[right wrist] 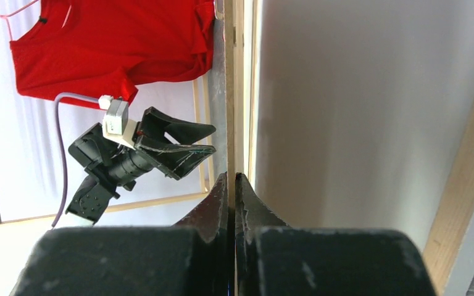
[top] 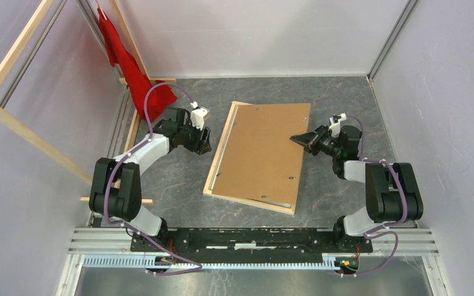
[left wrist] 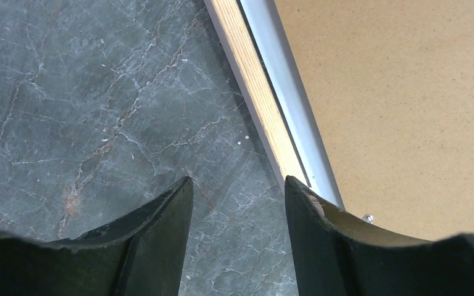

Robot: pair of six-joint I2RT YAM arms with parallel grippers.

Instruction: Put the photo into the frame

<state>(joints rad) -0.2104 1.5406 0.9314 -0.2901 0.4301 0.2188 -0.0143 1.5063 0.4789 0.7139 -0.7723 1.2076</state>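
Grey marbled tabletop (top: pixel 179 185) is carrying thin-railed pale-wood picture frame (top: pixel 215 161) centrally, brown backing board (top: pixel 262 151) covering it; photo is not showing. Left gripper (top: pixel 203 143) is hovering spread at frame's 9 o'clock; right gripper (top: pixel 296 139), pressed together, at 3 o'clock. Advisable: squaring board gently.

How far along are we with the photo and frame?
Brown backing board lies askew on the pale wooden frame; photo unseen, perhaps underneath. Left pincer open beside the frame rail, right pincer shut at the board's edge, holding it. Left: square and seat the board.
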